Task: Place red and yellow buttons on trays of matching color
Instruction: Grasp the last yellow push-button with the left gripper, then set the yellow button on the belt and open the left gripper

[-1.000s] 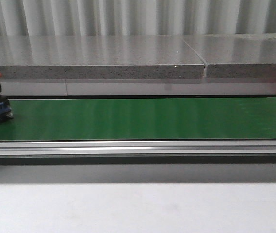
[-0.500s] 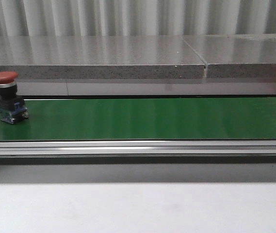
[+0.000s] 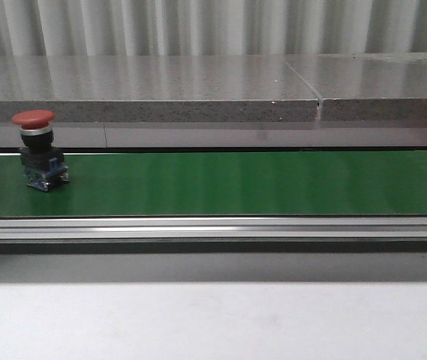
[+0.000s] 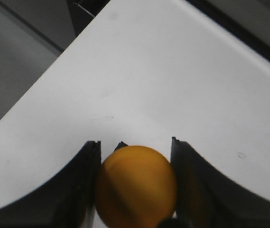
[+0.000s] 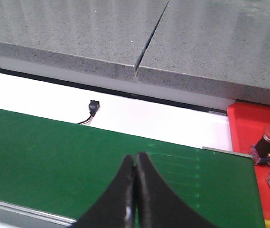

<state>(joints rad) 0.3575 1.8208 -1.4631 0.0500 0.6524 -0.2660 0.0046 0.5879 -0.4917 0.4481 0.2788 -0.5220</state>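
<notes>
Red button (image 3: 40, 151) stood upright at the green belt's (image 3: 236, 184) left end, left claw (image 4: 135, 183) clamped on a yellow button (image 4: 136, 186), right claw (image 5: 135, 199) together and, I judged, liable to miss it.

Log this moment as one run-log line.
left claw: shut on yellow button | right claw: shut, empty | red button: upright on green belt
</notes>
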